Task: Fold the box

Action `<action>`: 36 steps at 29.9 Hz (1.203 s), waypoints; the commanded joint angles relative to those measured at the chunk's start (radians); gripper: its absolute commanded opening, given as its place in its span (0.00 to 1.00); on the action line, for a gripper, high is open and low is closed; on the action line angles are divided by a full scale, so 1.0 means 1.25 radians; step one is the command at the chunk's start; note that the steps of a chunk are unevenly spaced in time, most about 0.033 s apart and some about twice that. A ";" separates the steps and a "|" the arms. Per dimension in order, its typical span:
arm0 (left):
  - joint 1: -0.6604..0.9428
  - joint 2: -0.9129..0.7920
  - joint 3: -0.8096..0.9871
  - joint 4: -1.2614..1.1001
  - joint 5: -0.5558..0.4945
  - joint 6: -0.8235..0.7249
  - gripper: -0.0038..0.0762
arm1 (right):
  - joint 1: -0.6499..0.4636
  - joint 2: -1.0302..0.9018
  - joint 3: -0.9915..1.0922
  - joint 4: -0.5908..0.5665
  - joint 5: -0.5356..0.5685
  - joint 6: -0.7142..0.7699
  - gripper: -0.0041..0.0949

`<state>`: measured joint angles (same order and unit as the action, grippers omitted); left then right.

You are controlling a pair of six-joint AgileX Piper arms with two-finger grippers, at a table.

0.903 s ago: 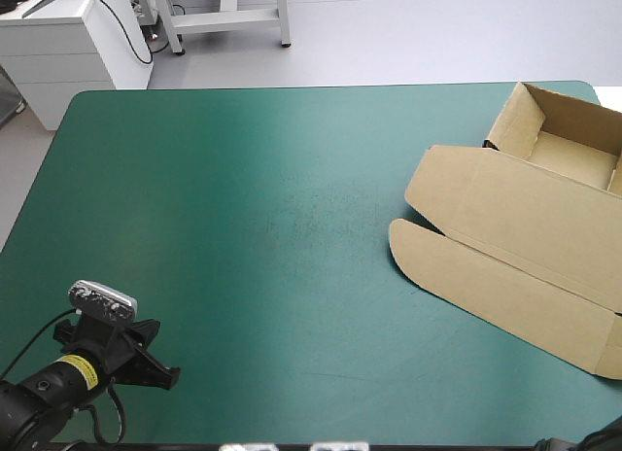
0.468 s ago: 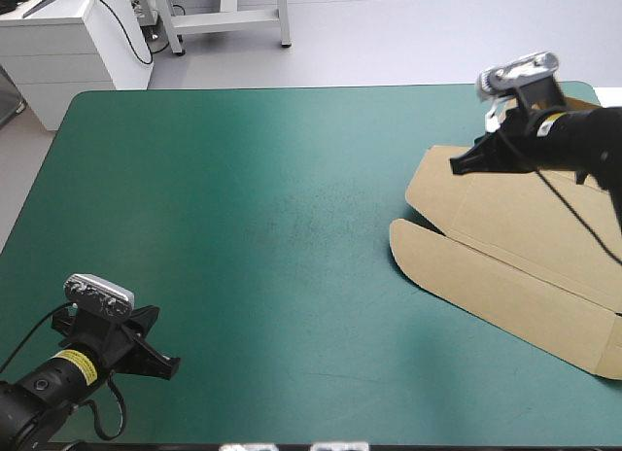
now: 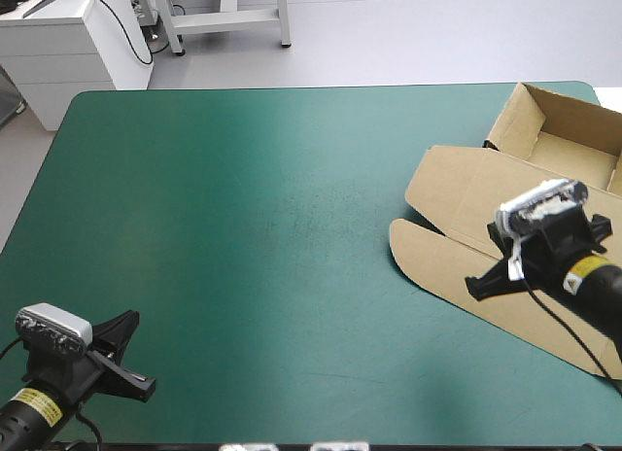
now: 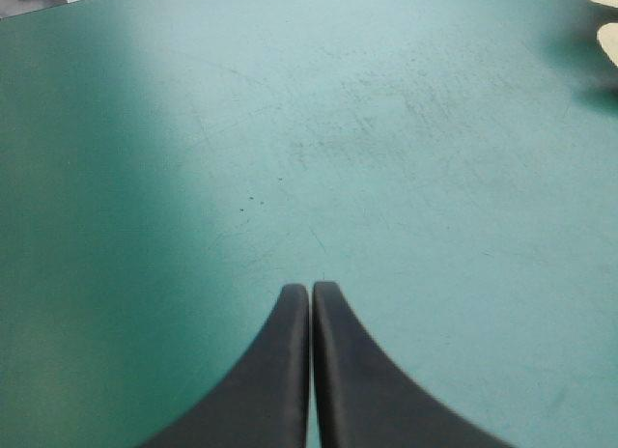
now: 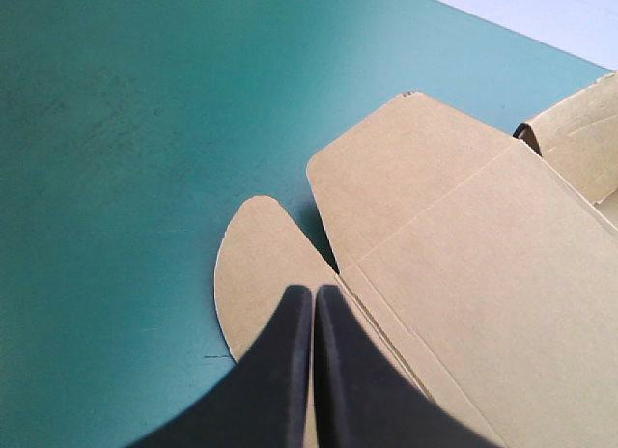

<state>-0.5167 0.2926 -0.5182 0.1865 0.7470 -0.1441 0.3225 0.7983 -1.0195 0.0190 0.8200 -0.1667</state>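
Observation:
The brown box (image 3: 544, 227) lies at the table's right side. Its tray (image 3: 569, 145) has raised walls at the far right, and the lid (image 5: 463, 245) lies flat toward the table's middle. My right gripper (image 3: 473, 287) is shut and empty over the lid's front strip, its tip pointing at the rounded flap (image 5: 253, 265). In the right wrist view the right gripper (image 5: 314, 292) closes into one arch above that flap. My left gripper (image 3: 148, 390) is shut with nothing in it over bare cover near the front left corner. In the left wrist view the left gripper (image 4: 311, 289) faces open cover.
The teal-green cover (image 3: 272, 208) stretches bare from the left edge to the box. In the left wrist view, two pale bits of the box's edge (image 4: 606, 41) show far ahead of the left gripper. A white cabinet (image 3: 68, 43) stands beyond the table's far left corner.
My right arm swung from above the tray's far side toward the front and now sits over the lid. My left arm rose a little and turned near the front left corner. The box has not moved.

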 commanded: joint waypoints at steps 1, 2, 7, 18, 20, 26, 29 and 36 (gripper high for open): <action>-0.004 -0.036 0.007 -0.004 -0.060 0.003 0.04 | 0.001 -0.109 0.088 -0.006 -0.133 0.002 0.04; -0.004 -0.054 0.014 -0.002 -0.060 0.005 0.04 | 0.001 -0.139 0.119 -0.006 -0.151 0.002 0.04; -0.004 -0.104 0.018 -0.012 -0.057 0.009 0.04 | 0.001 -0.264 0.239 -0.007 -0.203 0.002 0.04; -0.004 -0.121 0.044 -0.024 -0.039 0.045 0.04 | 0.001 -0.522 0.429 -0.015 -0.259 0.045 0.04; -0.004 -0.121 0.056 -0.035 -0.041 0.045 0.04 | 0.001 -0.558 0.441 -0.015 -0.256 0.045 0.04; -0.004 -0.121 0.058 -0.038 -0.042 0.047 0.04 | 0.001 -0.641 0.473 -0.032 -0.236 0.067 0.04; -0.004 -0.121 0.058 -0.043 -0.034 0.047 0.04 | 0.001 -0.665 0.480 -0.051 -0.202 0.082 0.04; -0.004 -0.121 0.058 -0.049 -0.014 0.055 0.04 | 0.001 -0.670 0.480 -0.051 -0.176 0.085 0.04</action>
<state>-0.5167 0.1248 -0.4227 0.1293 0.7826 -0.0793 0.3225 -0.0127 -0.3957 -0.0380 0.6518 -0.0614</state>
